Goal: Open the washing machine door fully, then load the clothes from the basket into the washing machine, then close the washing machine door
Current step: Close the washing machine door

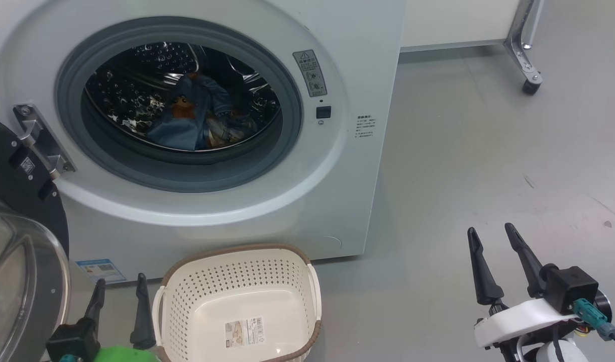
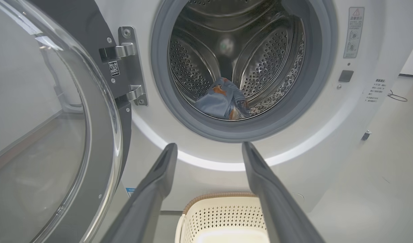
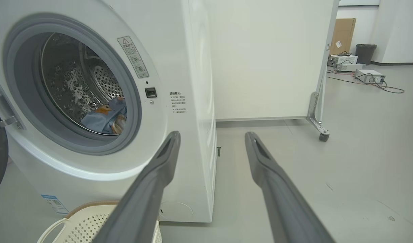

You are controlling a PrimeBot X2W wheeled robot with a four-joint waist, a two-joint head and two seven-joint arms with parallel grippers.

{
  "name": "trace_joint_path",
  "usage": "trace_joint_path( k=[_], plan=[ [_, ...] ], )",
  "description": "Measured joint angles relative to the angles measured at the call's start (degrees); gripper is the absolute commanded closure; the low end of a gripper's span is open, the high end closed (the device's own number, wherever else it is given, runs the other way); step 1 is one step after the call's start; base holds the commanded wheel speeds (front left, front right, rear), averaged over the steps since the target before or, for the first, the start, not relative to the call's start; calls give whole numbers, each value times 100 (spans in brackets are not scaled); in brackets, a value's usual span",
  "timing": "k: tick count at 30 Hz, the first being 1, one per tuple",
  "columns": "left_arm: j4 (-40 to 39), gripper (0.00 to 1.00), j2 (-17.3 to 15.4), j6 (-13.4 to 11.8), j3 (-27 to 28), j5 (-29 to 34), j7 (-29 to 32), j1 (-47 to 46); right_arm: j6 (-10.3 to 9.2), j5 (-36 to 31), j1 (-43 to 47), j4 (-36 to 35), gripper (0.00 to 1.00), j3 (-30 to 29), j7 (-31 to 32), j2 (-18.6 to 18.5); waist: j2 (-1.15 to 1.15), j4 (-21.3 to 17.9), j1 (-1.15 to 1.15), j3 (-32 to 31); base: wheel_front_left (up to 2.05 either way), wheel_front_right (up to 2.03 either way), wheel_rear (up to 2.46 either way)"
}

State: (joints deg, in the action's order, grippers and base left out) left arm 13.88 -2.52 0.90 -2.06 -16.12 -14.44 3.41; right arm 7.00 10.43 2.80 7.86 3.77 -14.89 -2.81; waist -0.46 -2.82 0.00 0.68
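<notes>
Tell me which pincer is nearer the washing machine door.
Left. The left pincer hangs just beside the open washing machine door; the right pincer is far off, past the basket.

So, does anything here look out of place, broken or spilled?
Nothing stands out. The clothes lie inside the washing machine, the washing machine door hangs open on its hinge, and the basket sits empty on the floor before it. Only faint scuffs mark the floor.
</notes>
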Motion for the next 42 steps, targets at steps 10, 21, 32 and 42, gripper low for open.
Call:
trace_joint_path(
  k=[10, 21, 32, 42],
  plan=[
    [-94, 0, -1, -49, -38, -7, 0, 49, 0, 0, 0, -2, 0, 22, 0, 0, 0, -1, 0, 5, -93, 93, 0],
    [-149, 0, -1, -102, -99, -23, 0, 163, 0, 1, 0, -9, 0, 26, 0, -5, 0, 5, 0, 44, -115, 115, 0],
    [-248, 0, -1, -144, -122, -22, 0, 164, 0, 1, 0, -15, 0, 41, 0, -9, 0, 26, 0, 107, -75, 75, 0],
    [-297, 0, -1, -151, -136, -22, 0, 164, 0, 1, -1, -36, 0, 41, 0, -13, 0, 72, 0, 167, -31, 31, 0]
  ],
)
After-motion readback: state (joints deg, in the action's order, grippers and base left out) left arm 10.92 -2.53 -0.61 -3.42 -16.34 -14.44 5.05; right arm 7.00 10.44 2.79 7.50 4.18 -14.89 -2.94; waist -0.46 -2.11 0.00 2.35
